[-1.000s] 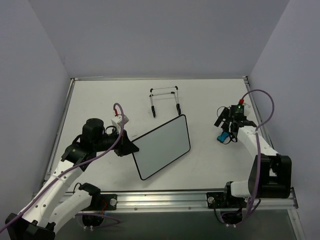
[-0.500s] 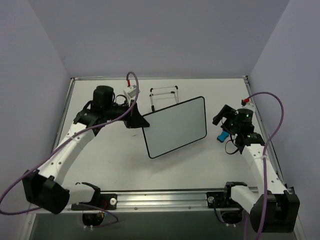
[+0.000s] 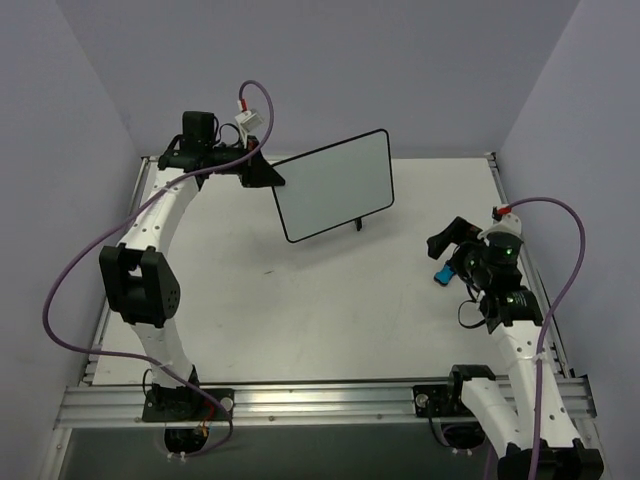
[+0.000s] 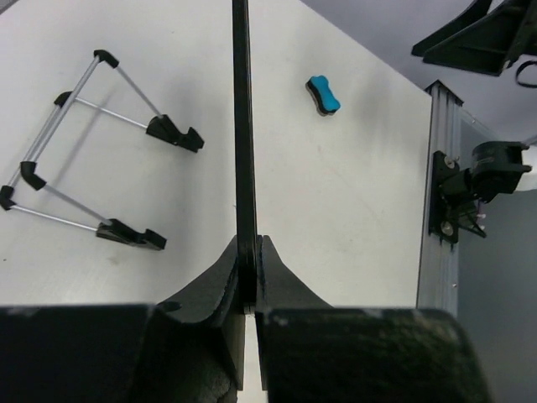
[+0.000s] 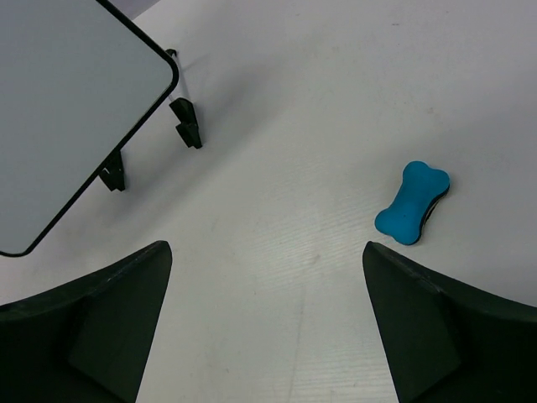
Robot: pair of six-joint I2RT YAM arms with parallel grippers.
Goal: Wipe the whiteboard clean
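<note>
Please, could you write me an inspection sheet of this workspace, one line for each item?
Surface: white table, no spills seen.
Job's things: whiteboard held in the air, tilted, face blank; blue eraser lying on the table.
Clutter: wire stand on the table, holding nothing.
Grippers: left gripper jaws shut on the whiteboard edge; right gripper jaws open above the table.
Cables: purple cables loop off both arms.
Surroundings: plain walls, metal rail at the near edge.

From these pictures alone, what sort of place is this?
Probably a robotics lab work cell: two white jointed robot arms bolted to a silver aluminium rail, a flat white tabletop, plain pale enclosing walls.
</note>
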